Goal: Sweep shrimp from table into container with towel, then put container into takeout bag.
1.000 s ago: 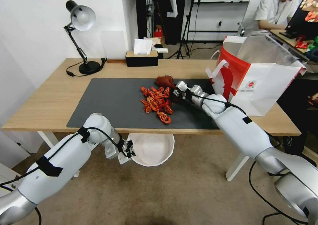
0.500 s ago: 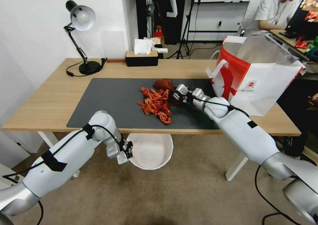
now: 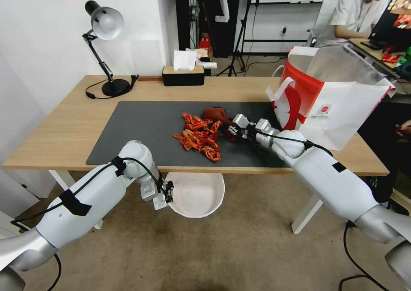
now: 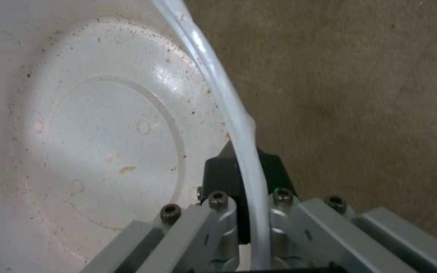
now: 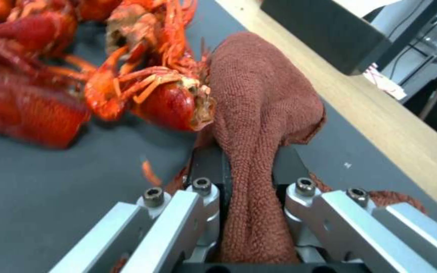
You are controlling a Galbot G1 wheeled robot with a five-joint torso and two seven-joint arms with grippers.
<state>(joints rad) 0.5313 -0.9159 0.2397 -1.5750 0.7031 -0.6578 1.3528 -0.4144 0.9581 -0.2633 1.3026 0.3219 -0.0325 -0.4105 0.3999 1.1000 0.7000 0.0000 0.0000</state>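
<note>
Right gripper [image 3: 231, 129] is low over the dark mat [image 3: 141, 132], clenched on the towel [image 3: 218, 114]; in the right wrist view the rust-red cloth [image 5: 259, 125] is pinched between the two pads and bunches out ahead of them. The cloth presses against the right edge of the shrimp [image 3: 199, 135], and one red piece [image 5: 163, 98] touches its folds. The shrimp pile lies on the mat near the front edge of the tabletop [image 3: 64, 132].

Left gripper [image 3: 168, 193] is below the tabletop's front edge, gripping the rim of the container [image 3: 197, 194]; the wrist view shows the thin white rim [image 4: 239, 125] held between the pads, with the bowl's inside speckled with reddish specks. The container hangs under the edge, roughly beneath the pile.

Takeout bag [image 3: 338, 107] stands upright and open at the right end of the tabletop, just beside the right arm.
</note>
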